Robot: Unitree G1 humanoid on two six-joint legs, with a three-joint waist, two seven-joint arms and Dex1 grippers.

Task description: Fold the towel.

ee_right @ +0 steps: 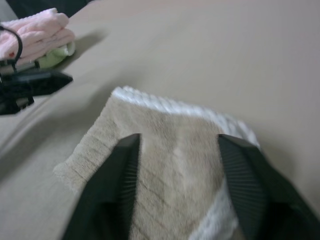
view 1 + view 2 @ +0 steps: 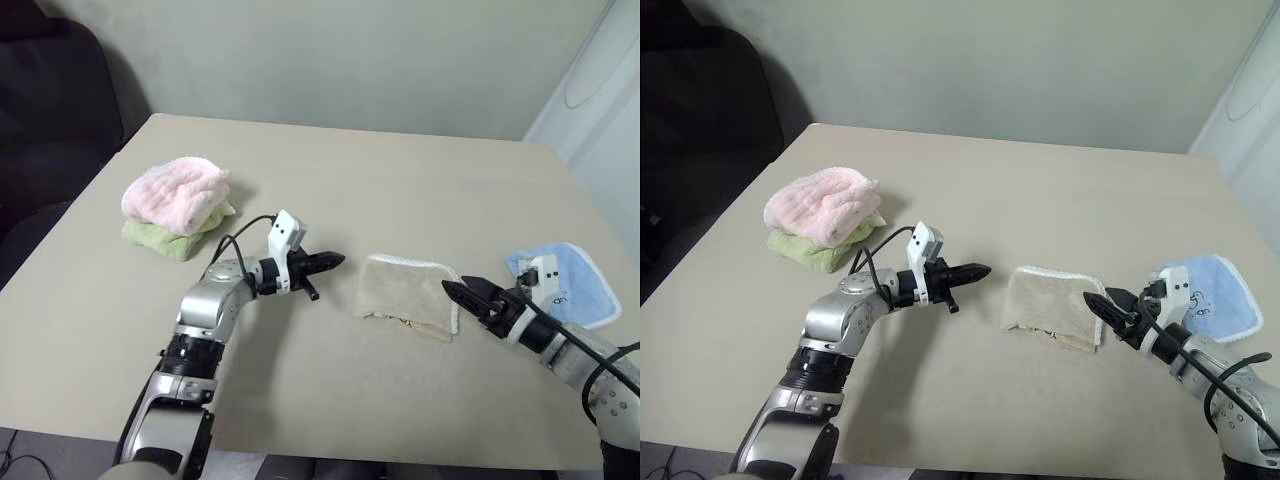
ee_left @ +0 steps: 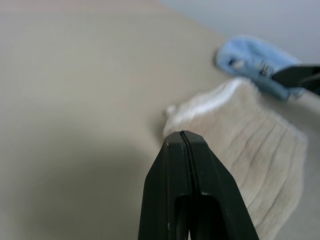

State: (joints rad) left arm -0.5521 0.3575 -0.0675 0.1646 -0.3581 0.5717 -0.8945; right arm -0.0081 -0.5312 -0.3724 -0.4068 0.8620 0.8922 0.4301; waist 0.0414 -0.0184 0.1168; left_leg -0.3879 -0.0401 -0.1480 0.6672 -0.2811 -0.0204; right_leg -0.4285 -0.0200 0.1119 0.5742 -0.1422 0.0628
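1. Beige terry towel (image 2: pixel 408 297) with white corded edging lies folded small between both claws, touching neither; folding looks essentially done
2. Left claw (image 2: pixel 335 261), clenched empty, points at it
3. Right claw (image 2: pixel 457 292), released, sits just beside its edge

Towel (image 2: pixel 408 296): beige terry cloth, folded into a compact, roughly square packet, lying flat on the table just right of centre and in the lower half of the head-camera frame. White corded edging runs along its far edge and down its right side; the near edge shows stacked layers with a small dark-and-yellow mark peeking out between them. Surface shows faint ribbed lines and the packet lies free, nothing touching it.
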